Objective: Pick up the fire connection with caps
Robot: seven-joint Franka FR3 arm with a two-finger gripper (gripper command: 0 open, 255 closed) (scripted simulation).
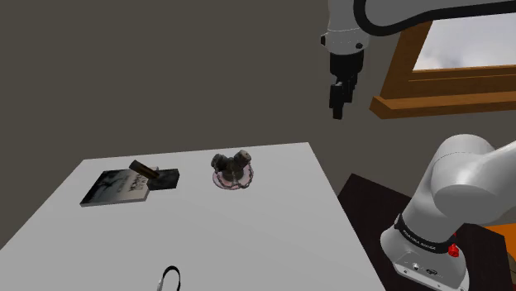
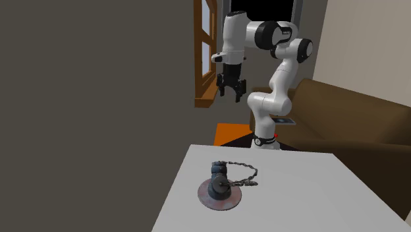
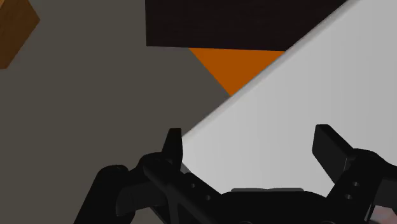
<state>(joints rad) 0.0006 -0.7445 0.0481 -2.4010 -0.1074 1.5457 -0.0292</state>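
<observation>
From my seat this looks like a living room in a home. A brown sofa [image 2: 359,115] stands at three o'clock in the second exterior view. A wooden window frame [image 1: 442,87] with a deep sill sits at two o'clock in the shoulder view, set in a grey wall [image 1: 165,66]. A plain white table [image 1: 248,248] stands near an orange patch of floor [image 2: 229,135].

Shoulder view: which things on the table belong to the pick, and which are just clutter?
Job:
- fire connection with caps, dark fittings on a round pinkish plate
- gripper, open, high above the table

Lying about:
- flat panel with a grey picture
- dark block next to it
- black loop at the shoulder view's bottom edge
</observation>
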